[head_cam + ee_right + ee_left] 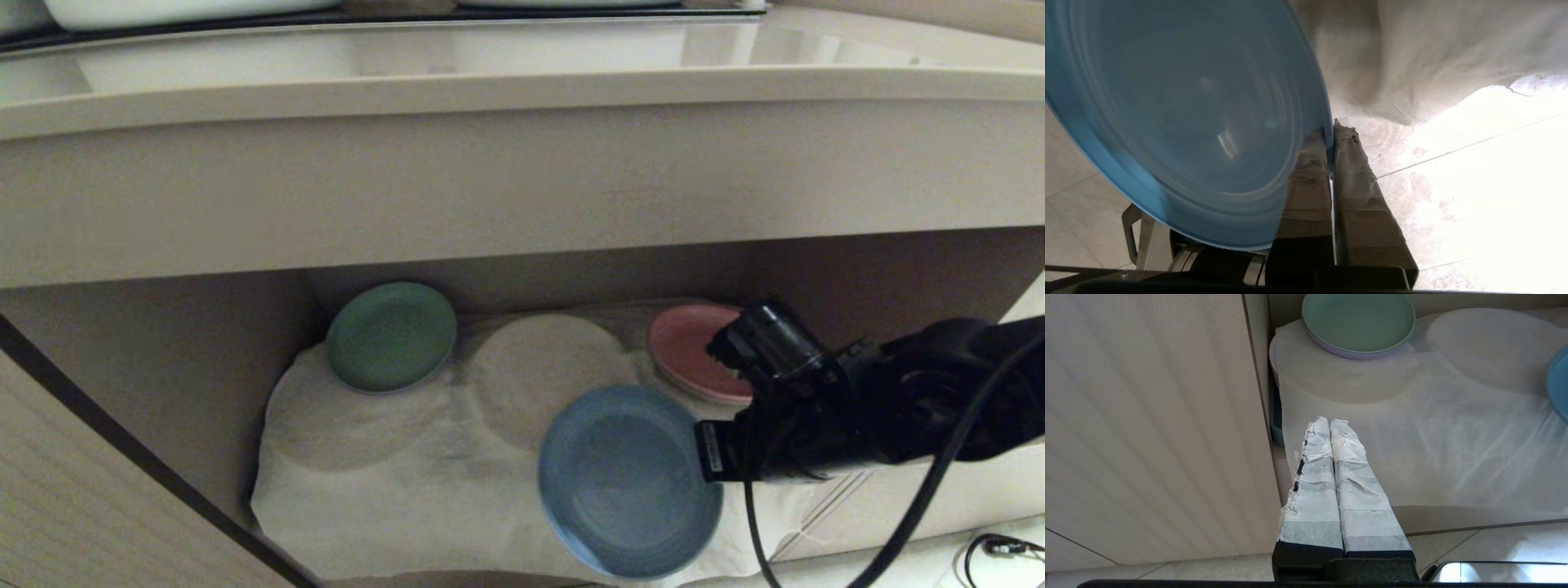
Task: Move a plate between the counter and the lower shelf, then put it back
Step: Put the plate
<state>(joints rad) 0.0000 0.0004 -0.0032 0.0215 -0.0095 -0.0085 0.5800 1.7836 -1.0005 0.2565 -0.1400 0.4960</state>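
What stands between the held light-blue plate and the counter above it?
The right tool grips the round matte light-blue plate by its rim at the front of the cloth-lined lower shelf. The pale-beige counter's thick front edge overhangs the recess, so the plate probably has to come outward before rising.
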